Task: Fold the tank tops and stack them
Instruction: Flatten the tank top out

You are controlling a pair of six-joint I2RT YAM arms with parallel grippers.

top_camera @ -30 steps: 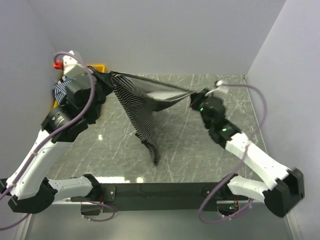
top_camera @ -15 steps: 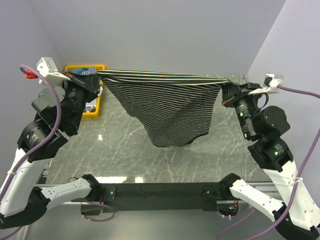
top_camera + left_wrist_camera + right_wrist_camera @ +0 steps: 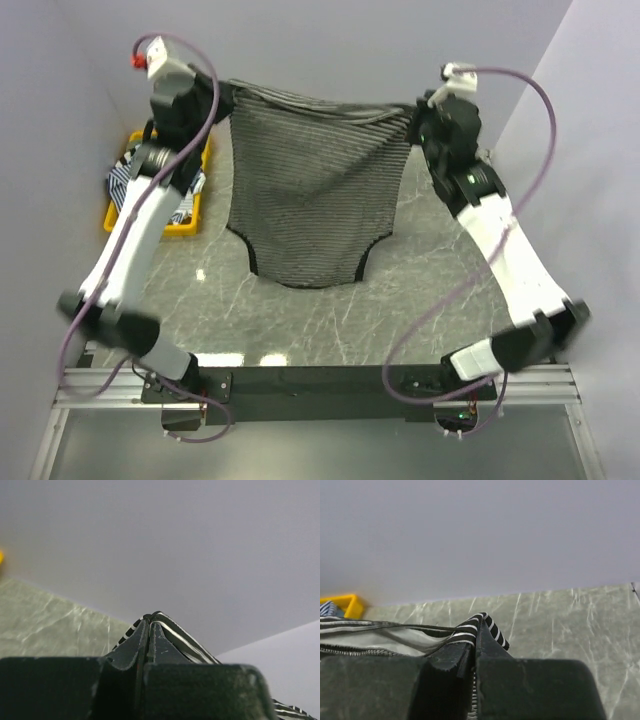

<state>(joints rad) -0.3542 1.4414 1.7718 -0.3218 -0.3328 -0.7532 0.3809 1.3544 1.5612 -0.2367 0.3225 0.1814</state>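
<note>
Overhead, both arms stretch up and outward, toward eleven and one o'clock. The left gripper (image 3: 224,97) and the right gripper (image 3: 418,114) each pinch an upper corner of the black, thinly white-striped fabric tank top (image 3: 310,190), which hangs spread between them. Whether its hem touches the grey marble table (image 3: 430,290) is unclear. The left arm partly hides the yellow plastic bin (image 3: 150,229) at nine o'clock.

A shallow yellow plastic bin (image 3: 180,229) sits at the far left of the grey-green marbled tabletop (image 3: 330,320), close beside the pale lilac side wall (image 3: 40,120).
</note>
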